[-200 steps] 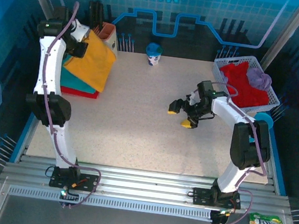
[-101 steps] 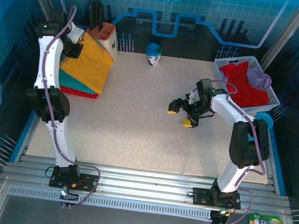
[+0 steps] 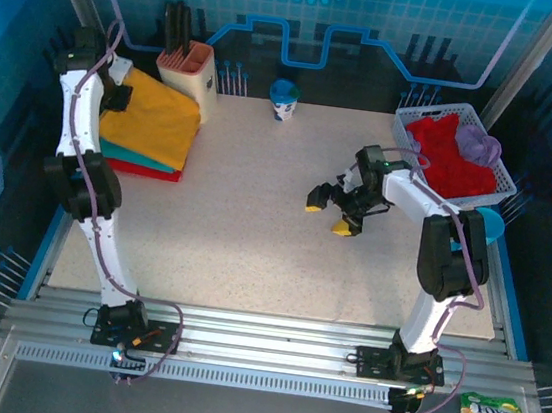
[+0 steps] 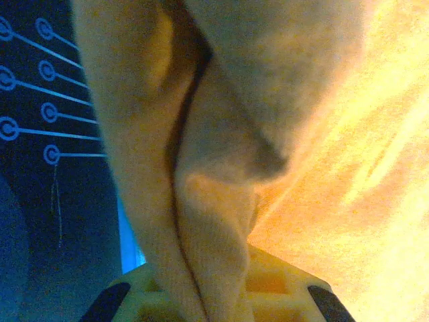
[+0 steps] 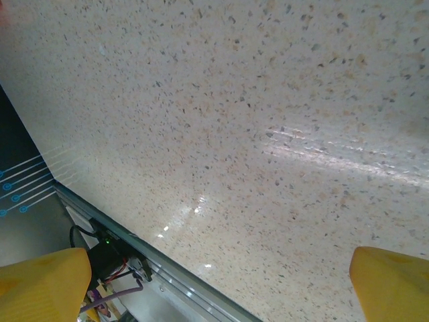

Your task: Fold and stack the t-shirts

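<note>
**Q:** Stock on the stack, far-left of the table (image 3: pixel 249 264)?

**A:** Mustard-yellow cotton t-shirt (image 3: pixel 155 123), atop folded teal t-shirt (image 3: pixel 141 160) and folded red t-shirt (image 3: pixel 149 172). Left gripper (image 3: pixel 118 97) clamped tight on its far-left edge. Long axis seems to run from that edge rightward.

**Q:** Outstanding?

**A:** Crumpled red t-shirt (image 3: pixel 448 162) and lavender t-shirt (image 3: pixel 480 143), unfolded in white mesh basket (image 3: pixel 406 132). Right gripper (image 3: pixel 329 214): jaws wide, empty, above bare table.

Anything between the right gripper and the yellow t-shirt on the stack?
Nothing: in the top view, the stretch from the right gripper to the yellow t-shirt is bare table. The cup stands off that line, toward the far edge.
</note>
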